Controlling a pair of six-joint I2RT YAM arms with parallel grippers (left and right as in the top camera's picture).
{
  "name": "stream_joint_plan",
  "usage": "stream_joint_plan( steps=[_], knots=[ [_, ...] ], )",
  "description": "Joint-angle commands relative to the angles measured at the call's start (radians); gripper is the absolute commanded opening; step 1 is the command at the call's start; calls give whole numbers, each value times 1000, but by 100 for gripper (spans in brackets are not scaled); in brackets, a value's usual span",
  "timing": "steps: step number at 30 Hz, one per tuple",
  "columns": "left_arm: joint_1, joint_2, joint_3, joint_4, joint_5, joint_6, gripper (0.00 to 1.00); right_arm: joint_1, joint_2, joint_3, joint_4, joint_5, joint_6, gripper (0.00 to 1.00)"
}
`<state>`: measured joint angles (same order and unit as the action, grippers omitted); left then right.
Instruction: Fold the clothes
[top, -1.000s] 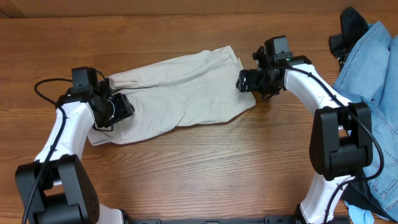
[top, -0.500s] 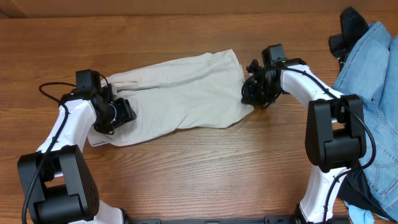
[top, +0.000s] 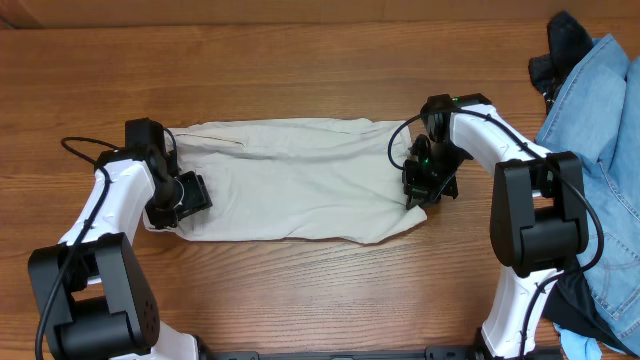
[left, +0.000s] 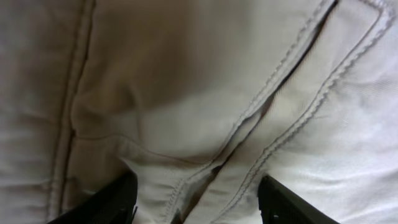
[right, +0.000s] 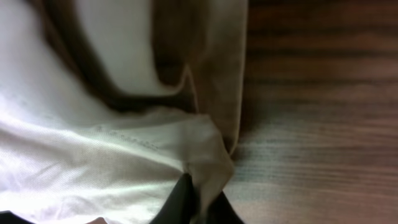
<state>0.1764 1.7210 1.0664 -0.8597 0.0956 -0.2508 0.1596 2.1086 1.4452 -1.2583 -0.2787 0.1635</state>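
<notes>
The clothes (top: 290, 180), a pale beige pair of trousers, lie stretched flat across the table's middle in the overhead view. My left gripper (top: 185, 195) rests on their left end. In the left wrist view its fingers (left: 106, 202) stand wide apart over a stitched seam of the clothes (left: 205, 93), so the left gripper (left: 196, 205) is open. My right gripper (top: 420, 185) is at the cloth's right end. The right wrist view shows the right gripper (right: 199, 202) shut on a pinched corner of the clothes (right: 124, 162), beside bare wood.
A light blue denim garment (top: 600, 150) is heaped at the right edge, with a black garment (top: 560, 45) behind it. The wooden table (top: 320, 300) runs in front of the trousers. Both arm bases stand at the near edge.
The right gripper closed on the trousers' right corner and drew it toward the near edge, flattening the slanted cloth into a level strip. The left gripper's fingers spread wider.
</notes>
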Motion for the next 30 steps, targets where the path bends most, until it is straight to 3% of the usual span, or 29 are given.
stream_joint_plan(
  steps=[1, 3, 11, 14, 30],
  knots=[
    [0, 13, -10, 19, -23, 19, 66, -3, 1, -3, 26, 55, 6, 20],
    [0, 13, -10, 31, -16, 19, 65, -5, 1, 14, 34, 58, -7, 27],
    [0, 13, -10, 62, -16, 19, 66, -10, -37, 165, 95, 168, -14, 28],
    [0, 13, -10, 69, -16, 19, 67, -10, -37, 214, 159, 202, -27, 40],
    [0, 13, -10, 76, 8, 7, 68, -8, -37, 217, 264, -53, -417, 56]
  ],
)
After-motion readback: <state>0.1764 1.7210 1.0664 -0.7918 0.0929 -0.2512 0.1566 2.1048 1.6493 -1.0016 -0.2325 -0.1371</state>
